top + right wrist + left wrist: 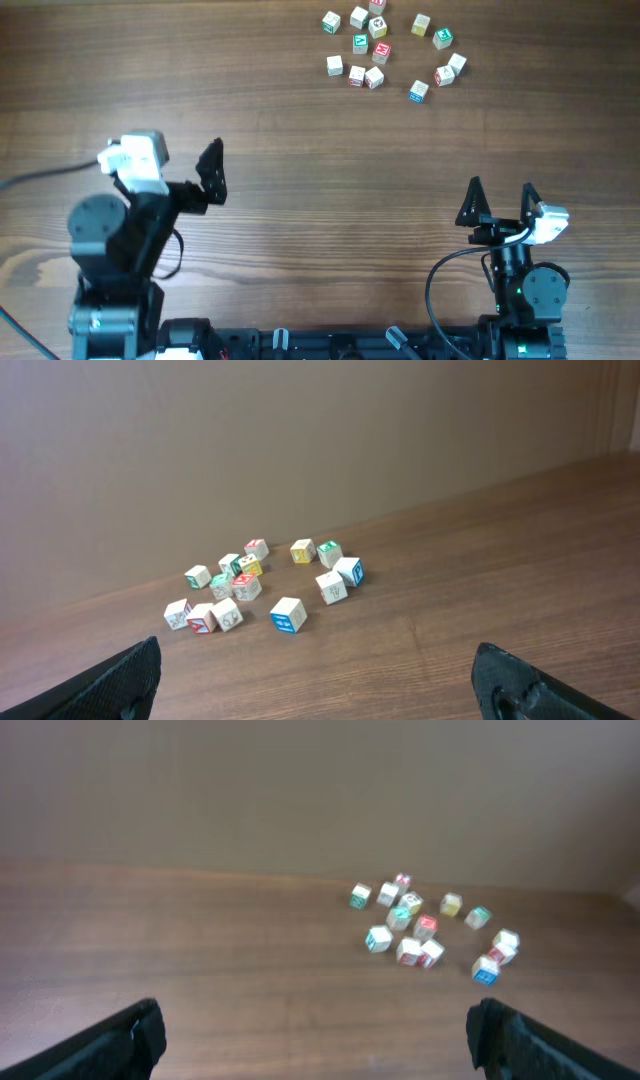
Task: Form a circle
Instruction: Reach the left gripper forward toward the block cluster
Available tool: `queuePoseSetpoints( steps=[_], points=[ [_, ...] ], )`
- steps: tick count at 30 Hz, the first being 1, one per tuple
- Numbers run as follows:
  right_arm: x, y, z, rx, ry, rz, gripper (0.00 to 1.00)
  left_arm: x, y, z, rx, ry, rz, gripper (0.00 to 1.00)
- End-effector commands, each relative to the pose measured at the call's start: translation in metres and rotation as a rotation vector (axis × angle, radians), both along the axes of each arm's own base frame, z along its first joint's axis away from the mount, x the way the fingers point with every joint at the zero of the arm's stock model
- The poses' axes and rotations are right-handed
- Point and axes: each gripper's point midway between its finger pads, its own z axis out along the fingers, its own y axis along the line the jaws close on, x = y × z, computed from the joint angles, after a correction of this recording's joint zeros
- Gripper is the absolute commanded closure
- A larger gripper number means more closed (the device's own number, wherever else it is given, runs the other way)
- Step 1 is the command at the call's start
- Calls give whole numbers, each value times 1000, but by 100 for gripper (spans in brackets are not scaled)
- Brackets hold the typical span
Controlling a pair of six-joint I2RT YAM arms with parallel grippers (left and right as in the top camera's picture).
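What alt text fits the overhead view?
A loose cluster of small letter cubes lies at the far side of the wooden table, not yet a circle. The left hand and right hand hang open on the near side, touching nothing.

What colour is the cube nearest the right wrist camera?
White cube with blue front; best in right wrist view.

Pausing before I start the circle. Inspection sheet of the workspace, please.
Surface: wooden table, brown, grain visible.
Job's things: letter cubes, over a dozen, loosely clustered at the far side, toward the right; no circle yet.
Clutter: nothing seen.
Claws: left claw open, empty; right claw open, empty; both well short of the cubes.
Cables: left cable trails off the left edge; right cable loops near the near edge.
Surroundings: plain wall behind the table.
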Motion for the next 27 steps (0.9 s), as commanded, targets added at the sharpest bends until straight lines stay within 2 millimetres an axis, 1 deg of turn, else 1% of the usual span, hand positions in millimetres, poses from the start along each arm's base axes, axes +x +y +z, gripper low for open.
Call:
queuePoseSetpoints(
  steps=[1, 2, 4, 7, 9, 13, 17, 21, 25, 27],
  points=[
    [0, 3, 2, -17, -9, 15, 0, 9, -21, 24, -43, 45, -113, 0],
    [0, 3, 2, -17, -9, 16, 0, 10, -27, 27, -56, 51, -154, 0],
    [0, 3, 2, -17, -9, 15, 0, 9, -40, 25, -83, 70, -231, 0],
    [0, 3, 2, -17, -9, 15, 0, 7, -45, 13, -100, 127, -258, 0],
    [0, 3, 2, -17, -9, 16, 0, 5, -52, 12, -117, 138, -301, 0],
    [0, 3, 2, -17, -9, 15, 0, 5, -52, 14, -116, 129, -301, 0],
    [0, 3, 2, -17, -9, 15, 0, 9, -52, 22, -150, 119, -288, 0],
    [0, 3, 2, -17, -9, 15, 0, 25, -52, 38, -196, 136, -273, 0],
    [0, 3, 2, -17, -9, 16, 0, 50, -52, 55, -237, 173, -257, 0],
    [0, 3, 2, -17, -9, 16, 0, 61, -52, 61, -240, 193, -255, 0]
  ],
)
